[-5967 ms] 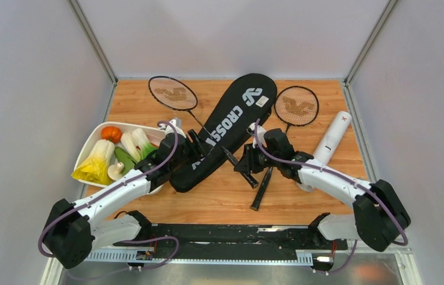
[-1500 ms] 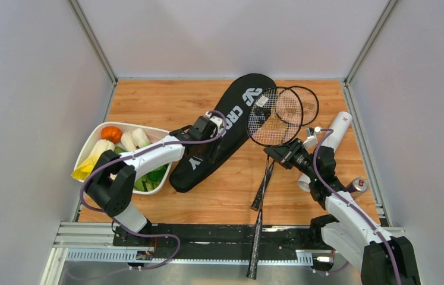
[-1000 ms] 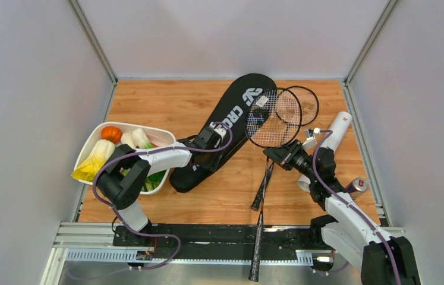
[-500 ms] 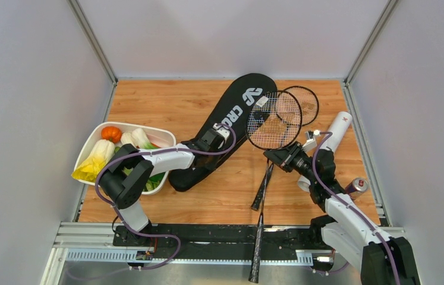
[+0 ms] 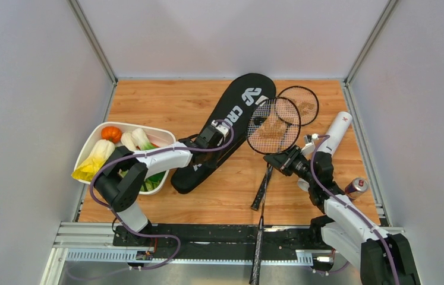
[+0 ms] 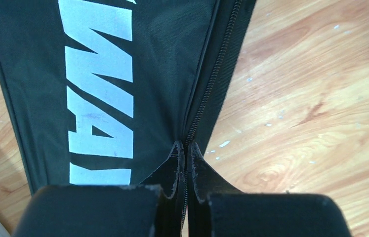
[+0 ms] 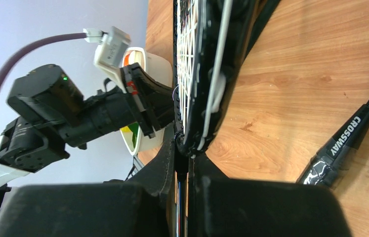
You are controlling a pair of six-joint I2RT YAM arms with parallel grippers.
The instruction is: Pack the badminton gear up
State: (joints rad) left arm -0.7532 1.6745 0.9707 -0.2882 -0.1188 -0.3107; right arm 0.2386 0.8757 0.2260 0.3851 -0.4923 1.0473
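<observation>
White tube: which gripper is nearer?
Right. The right gripper, shut on a racket, sits just left of the white tube; the left gripper pinches the bag, farther left.

Bag: is lying flat on the wood, its white letters running up the left of the view.
Zipper: is running down the bag's right edge to the fingertips.
Left gripper: is pinching the zipper line, both dark fingers pressing together.
Table: is showing bare grain with pale specks, right of the bag.
</observation>
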